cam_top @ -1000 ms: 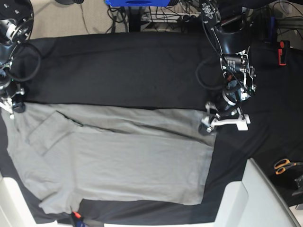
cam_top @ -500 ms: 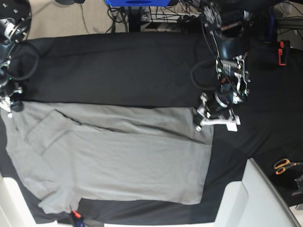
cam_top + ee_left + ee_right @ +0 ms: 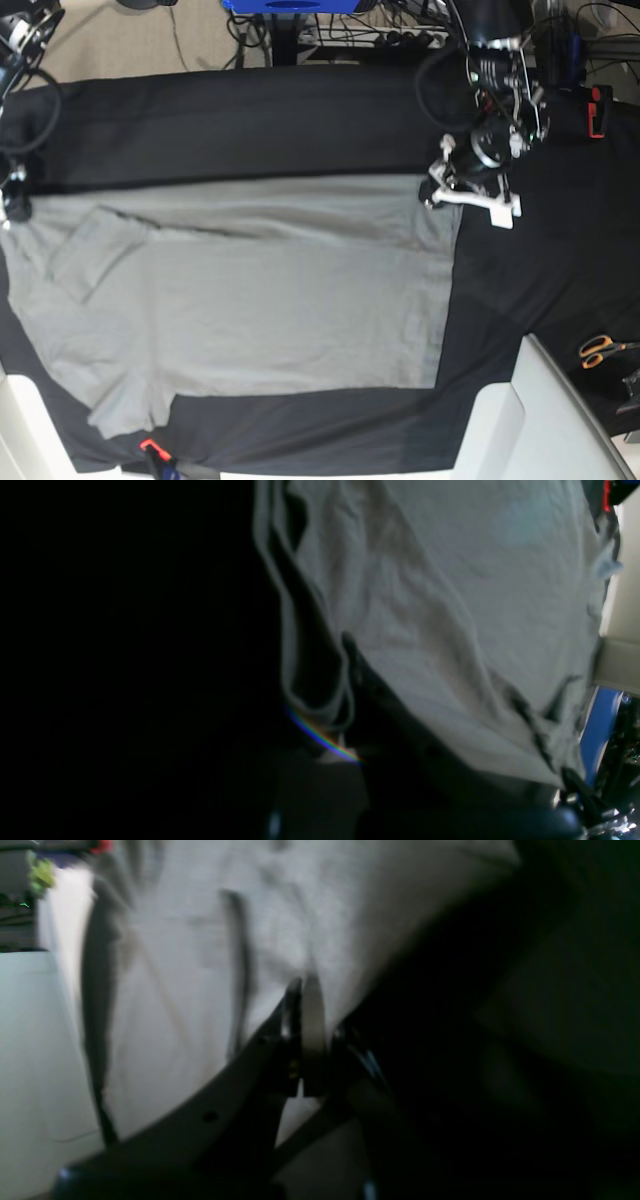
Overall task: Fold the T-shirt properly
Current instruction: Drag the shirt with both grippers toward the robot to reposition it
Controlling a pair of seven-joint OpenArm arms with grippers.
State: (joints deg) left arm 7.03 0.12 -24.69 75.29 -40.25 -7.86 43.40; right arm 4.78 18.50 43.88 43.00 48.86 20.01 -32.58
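The T-shirt's (image 3: 250,300) far edge has been drawn away from the scissors (image 3: 602,350) and deeper onto the black table cloth (image 3: 250,120), spreading the body flatter. The left gripper (image 3: 470,195) is clamped on the hem corner, the right gripper (image 3: 305,990) pinches the shoulder end; held at both ends, the edge is taut, probably to lift it for a fold. One sleeve (image 3: 85,255) lies doubled over.

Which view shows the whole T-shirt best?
The base view: the T-shirt lies spread across the black cloth with its full outline visible. The left wrist view shows only a wrinkled stretch with a hem edge; the right wrist view shows a blurred patch pinched in the right hand.
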